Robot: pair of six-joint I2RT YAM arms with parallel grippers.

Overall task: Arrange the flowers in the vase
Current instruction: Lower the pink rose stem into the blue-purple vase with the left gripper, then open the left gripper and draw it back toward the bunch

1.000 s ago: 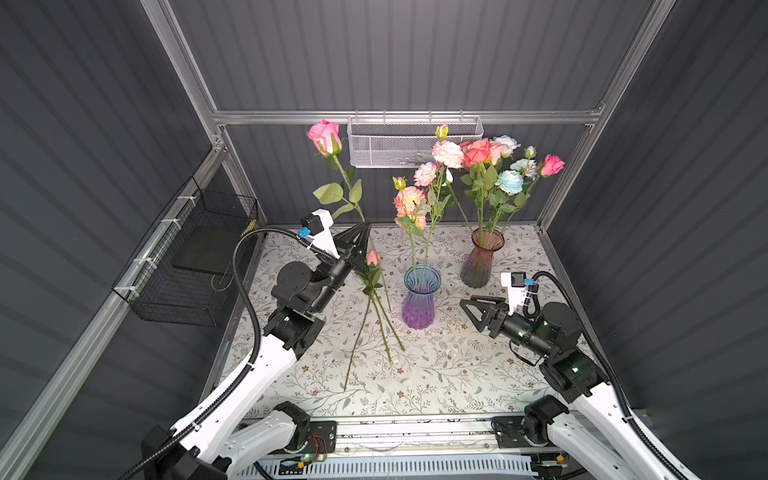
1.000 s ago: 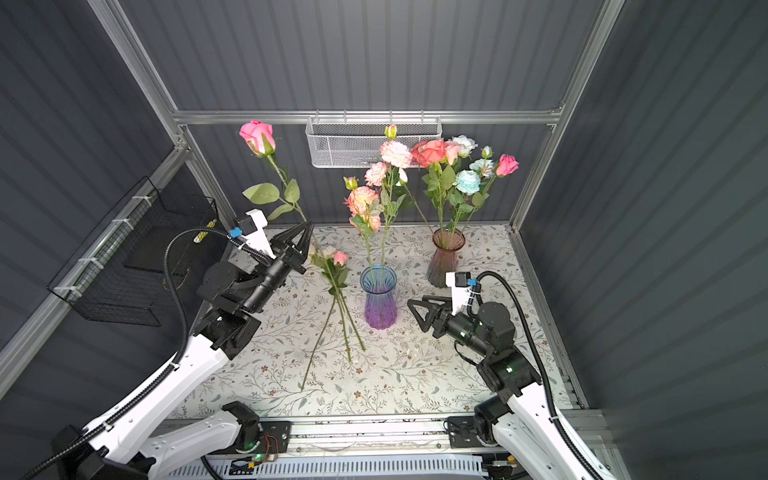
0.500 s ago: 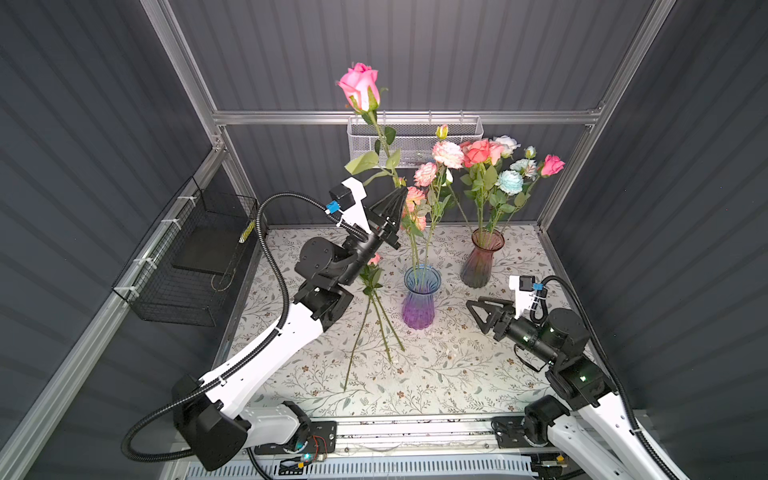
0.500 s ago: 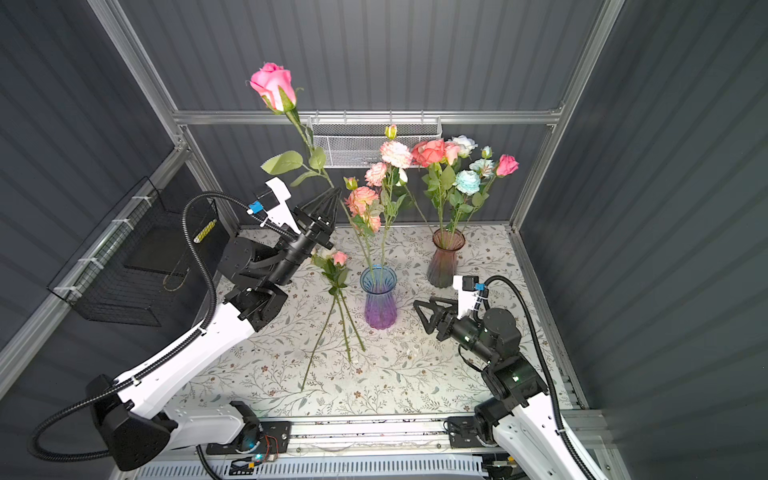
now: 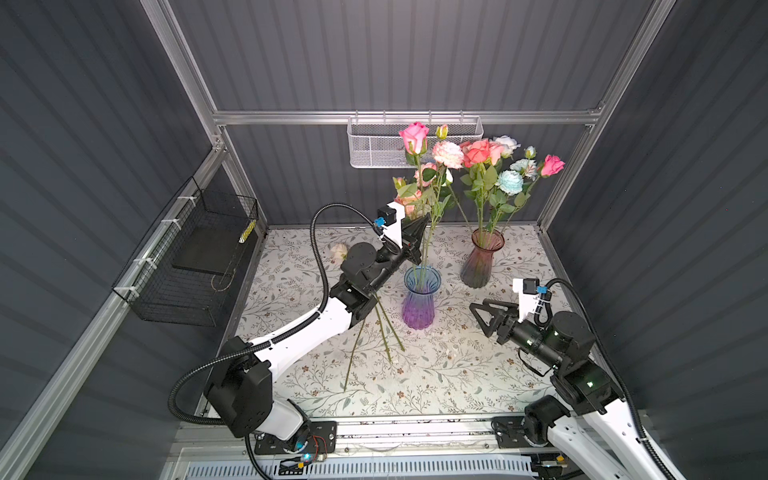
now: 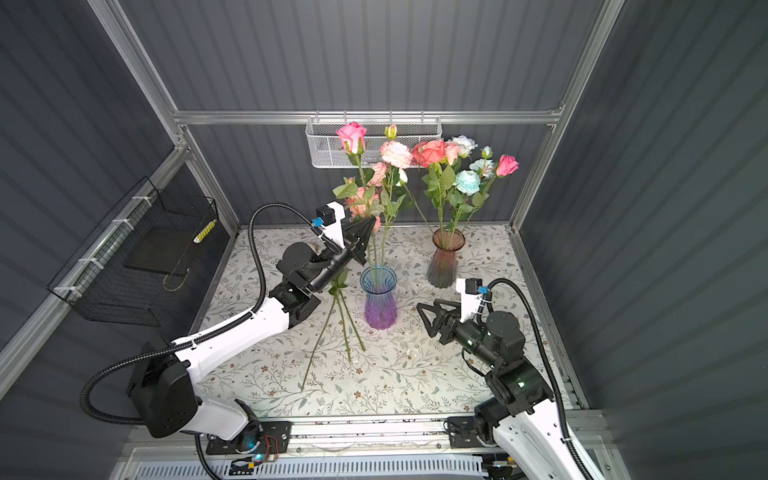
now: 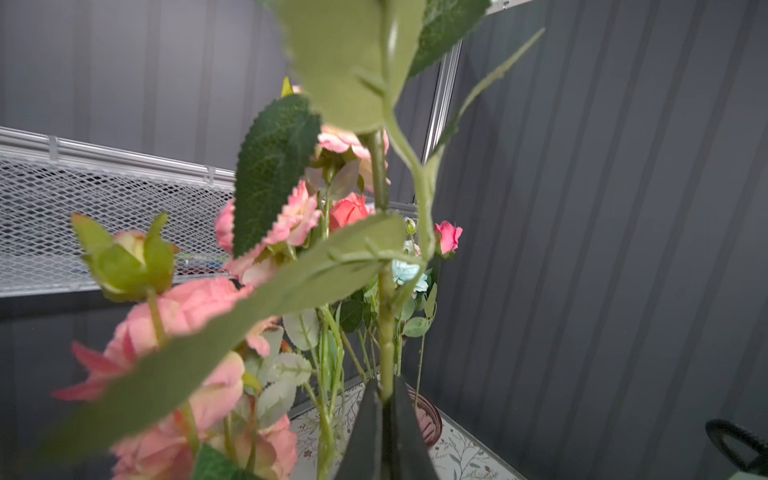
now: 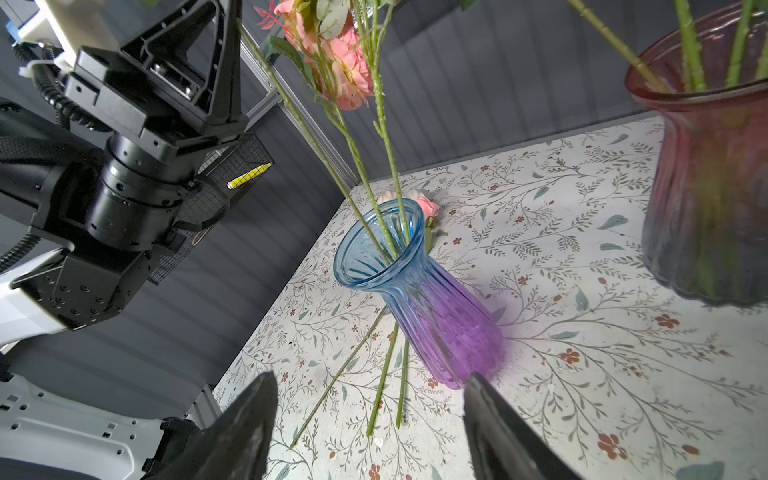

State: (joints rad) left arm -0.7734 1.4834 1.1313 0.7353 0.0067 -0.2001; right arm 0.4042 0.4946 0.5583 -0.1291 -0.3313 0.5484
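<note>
Clamping down, the left pincer (image 5: pixel 420 226) was squeezed fully together on the green stem of the pink rose (image 5: pixel 413 137). The left wrist view caught that stem wedged right between the two black fingertips (image 7: pixel 365 428). And what a tall one: its bloom stood above every other flower, in front of the white mesh basket (image 5: pixel 374 143) on the back rail.

Down below, the stem ran into the mouth of the blue-and-purple vase (image 5: pixel 419 299). The right wrist view showed it slanting in beside two other stems there. Those belonged to the peach ruffled blooms (image 5: pixel 409 199) standing in that same vase.

Over to the right, the red vase (image 5: pixel 482 262) stood well apart, packed with coral, white, pale blue and pink flowers (image 5: pixel 494 166).

On the floral worktop (image 5: pixel 457 374), three loose stems (image 5: pixel 382 332) lay fanned out just beside the blue-and-purple vase, partly under the left arm. A pale bloom (image 5: pixel 338 251) lay beside that arm's wrist.

The right pincer (image 5: pixel 478 320) hung low on the right of the blue-and-purple vase. Its jaws were spread wide with nothing between them, pointing at the purple base. A black wire basket (image 5: pixel 199 266) hung on the left wall.
</note>
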